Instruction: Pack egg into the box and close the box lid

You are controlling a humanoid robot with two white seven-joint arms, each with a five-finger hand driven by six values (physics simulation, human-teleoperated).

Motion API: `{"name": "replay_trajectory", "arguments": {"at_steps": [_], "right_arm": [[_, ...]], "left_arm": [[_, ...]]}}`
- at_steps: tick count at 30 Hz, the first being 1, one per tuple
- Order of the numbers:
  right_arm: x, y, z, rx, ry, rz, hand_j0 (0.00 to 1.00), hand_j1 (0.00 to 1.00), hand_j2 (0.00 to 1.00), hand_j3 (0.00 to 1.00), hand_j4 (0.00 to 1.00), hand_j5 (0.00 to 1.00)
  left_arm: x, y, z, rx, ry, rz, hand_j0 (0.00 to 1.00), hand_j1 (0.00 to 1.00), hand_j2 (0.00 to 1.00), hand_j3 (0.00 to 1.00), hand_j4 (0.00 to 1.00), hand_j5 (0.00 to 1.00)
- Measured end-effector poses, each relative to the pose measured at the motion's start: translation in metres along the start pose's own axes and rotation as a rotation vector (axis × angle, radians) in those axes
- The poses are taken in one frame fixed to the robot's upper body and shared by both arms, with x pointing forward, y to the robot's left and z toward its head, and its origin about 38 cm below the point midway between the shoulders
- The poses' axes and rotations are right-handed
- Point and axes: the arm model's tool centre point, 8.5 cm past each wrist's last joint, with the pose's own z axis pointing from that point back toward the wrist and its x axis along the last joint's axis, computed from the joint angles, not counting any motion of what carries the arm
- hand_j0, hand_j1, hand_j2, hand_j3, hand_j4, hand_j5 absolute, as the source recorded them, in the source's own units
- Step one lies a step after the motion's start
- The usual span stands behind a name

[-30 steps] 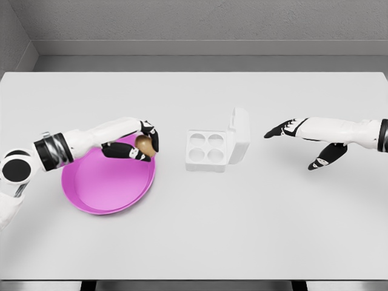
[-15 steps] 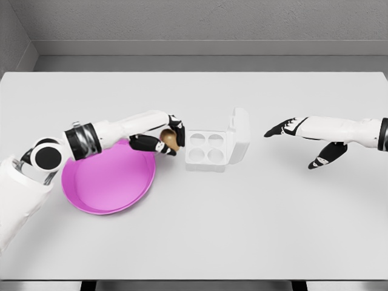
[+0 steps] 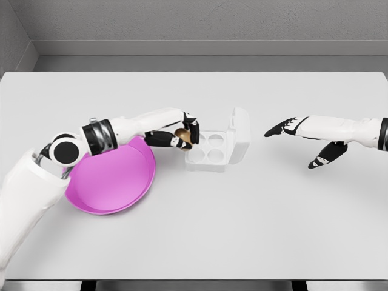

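On the near left of the table lies a pink plate, with the left arm reaching over its far rim. Just past it, the left hand pinches the brown egg in curled fingers at the left edge of the open white box, lid upright. Farther right, well apart, the right hand hovers with fingers spread, holding nothing.
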Motion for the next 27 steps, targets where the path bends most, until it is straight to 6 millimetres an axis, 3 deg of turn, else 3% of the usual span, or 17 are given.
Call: {"name": "replay_trajectory", "arguments": {"at_steps": [11, 27], "right_arm": [[-0.001, 0.000, 0.002, 0.001, 0.004, 0.000, 1.00, 1.00, 1.00, 1.00, 1.00, 1.00], [-0.001, 0.000, 0.003, 0.002, 0.009, 0.000, 1.00, 1.00, 1.00, 1.00, 1.00, 1.00]], "left_arm": [[0.007, -0.006, -0.014, -0.015, -0.021, -0.004, 0.33, 0.33, 0.33, 0.33, 0.33, 0.33], [-0.006, -0.007, -0.027, -0.017, 0.010, 0.019, 0.33, 0.33, 0.33, 0.33, 0.33, 0.33]]}}
